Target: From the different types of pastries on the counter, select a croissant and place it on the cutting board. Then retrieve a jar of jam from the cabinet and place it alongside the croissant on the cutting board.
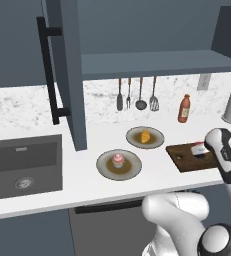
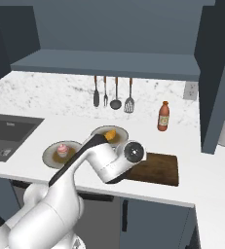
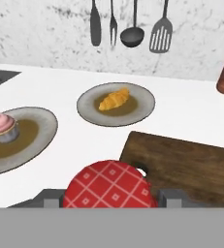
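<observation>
Holding the jar (image 3: 109,185) at the bottom centre of the hand view, the tool (image 3: 108,196) has its fingertips flanking a red checkered top, one on each side, so it appears closed on the jar. In the left base view a small red and white object (image 1: 200,149) sits at the arm's end, right of centre, over the board (image 1: 187,159).

Placement, as judged: the jar is held low over the left end of the board (image 3: 186,167), near its small hole, which fits a set-down there. Whether the jar already touches the wood cannot be told.

Task order: the croissant (image 3: 114,100) lies on its own plate (image 3: 142,104), upper centre of the hand view, not on the board. The board's visible surface carries nothing else. The croissant step therefore looks undone while the jam step is nearly complete.

Containers and contents:
- Rear plate (image 1: 156,140): one croissant (image 1: 145,136), centred.
- Front plate (image 1: 104,167): one pink cupcake (image 1: 118,160), centred, in a brownish well.
- Cabinet: door (image 1: 67,75) stands open at the upper left of the left base view, handle outward; the shelf (image 2: 109,65) seen in the right base view is bare in its visible part.
- Sink (image 1: 24,165): no items seen.

An orange bottle (image 2: 163,116) stands on the table (image 2: 201,165) against the back wall, well apart from the board. Four utensils (image 2: 113,92) hang above the plates.

Risk, as judged: releasing the jar at the board's edge may leave it overhanging.
</observation>
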